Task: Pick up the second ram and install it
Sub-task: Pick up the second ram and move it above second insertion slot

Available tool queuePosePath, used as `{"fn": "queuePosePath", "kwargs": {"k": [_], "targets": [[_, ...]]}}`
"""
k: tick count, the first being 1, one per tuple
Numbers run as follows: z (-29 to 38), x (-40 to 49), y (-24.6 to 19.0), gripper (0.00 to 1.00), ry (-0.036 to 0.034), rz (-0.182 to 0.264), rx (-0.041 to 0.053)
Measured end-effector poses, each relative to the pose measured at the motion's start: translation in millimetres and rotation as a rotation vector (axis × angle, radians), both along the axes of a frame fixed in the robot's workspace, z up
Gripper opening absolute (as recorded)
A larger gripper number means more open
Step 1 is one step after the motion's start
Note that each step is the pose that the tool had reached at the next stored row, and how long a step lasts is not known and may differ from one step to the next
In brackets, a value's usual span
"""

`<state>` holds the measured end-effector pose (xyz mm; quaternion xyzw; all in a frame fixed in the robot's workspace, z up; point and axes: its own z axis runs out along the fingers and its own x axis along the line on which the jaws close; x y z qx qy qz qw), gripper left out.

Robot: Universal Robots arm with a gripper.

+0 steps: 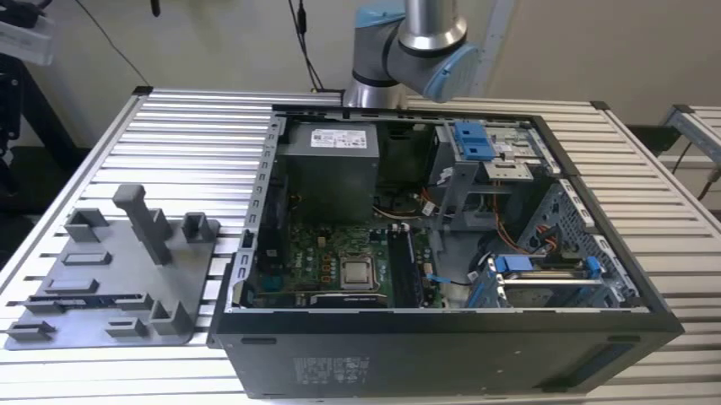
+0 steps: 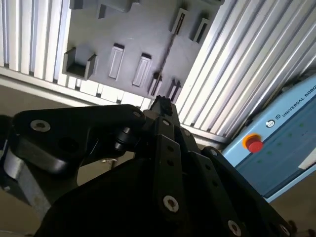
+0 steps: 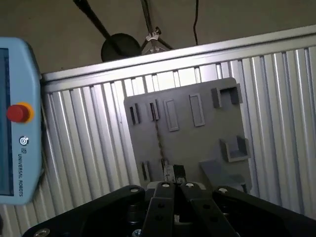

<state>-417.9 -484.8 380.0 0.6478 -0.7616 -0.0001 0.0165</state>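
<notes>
Second ram [image 3: 158,133] edge-on, its chips unseen

- One black metal computer case [image 1: 451,354], open, filling the exterior view's centre and right.
- One grey plastic fixture plate with upright pegs [image 1: 70,325], at the exterior view's lower left.
- One thin dark memory stick [image 3: 159,136], seen edge-on over that plate.
- One square silver processor chip [image 1: 358,272].
- One grey box-shaped power supply [image 1: 329,169].
- One light-blue teach pendant [image 3: 15,163] with one round red button [image 3: 19,112].
- One slatted aluminium table [image 1: 192,126].
</notes>
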Motion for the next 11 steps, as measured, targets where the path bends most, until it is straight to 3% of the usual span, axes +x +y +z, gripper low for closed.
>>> {"fn": "queuePosePath", "kwargs": {"k": [11], "targets": [[-1.7, 0.0, 0.0, 0.11, 0.0, 0.133, -0.0009]]}}
